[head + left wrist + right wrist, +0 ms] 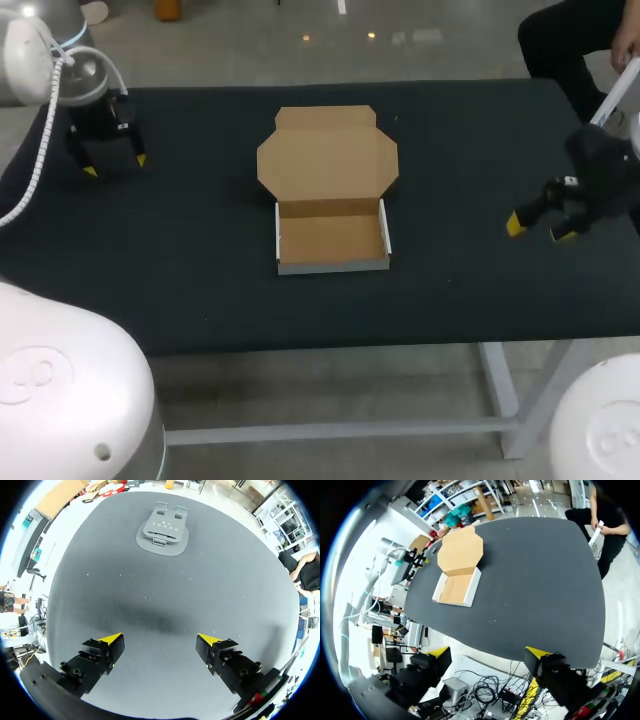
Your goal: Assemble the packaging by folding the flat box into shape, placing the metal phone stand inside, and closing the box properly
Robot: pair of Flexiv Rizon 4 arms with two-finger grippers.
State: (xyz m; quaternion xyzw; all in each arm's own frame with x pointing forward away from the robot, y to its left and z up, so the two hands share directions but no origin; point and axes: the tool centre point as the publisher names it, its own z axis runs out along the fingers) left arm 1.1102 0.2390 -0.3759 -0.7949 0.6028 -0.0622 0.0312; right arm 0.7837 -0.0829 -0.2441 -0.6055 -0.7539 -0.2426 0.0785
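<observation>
Cardboard box (331, 215) sits mid-frame in the head view, on the black table (200, 260), approx. halfway btwn the two arms. It is partly folded. The tray (332, 240) has low white-faced walls standing on 3 sides, brown inside, nothing in it. The lid (328, 155) stands open & tilted back off the table, joined to the tray's far edge & reaching toward the top of the frame, w/ a narrow tuck flap at its own far end.

L gripper (115, 165) hangs at upper left of the head view, over the table near its left edge & well apart from the box. Its fingers are spread wide w/ nothing btwn them, and only bare table shows under them in the L wrist view. The stand (162, 530) shows in that same view: grey metal w/ cut-outs, lying flat on the table, well ahead of the L gripper & roughly in line w/ the gap btwn its fingers. It can't be made out in the head view.

R gripper (539, 230) hangs at mid-right of the head view, near the table's right edge, tips pointing inward. It is also spread wide & holds nothing. In the R wrist view the box lies well ahead of it across bare table, w/ the L arm (395, 565) just beyond the box.
</observation>
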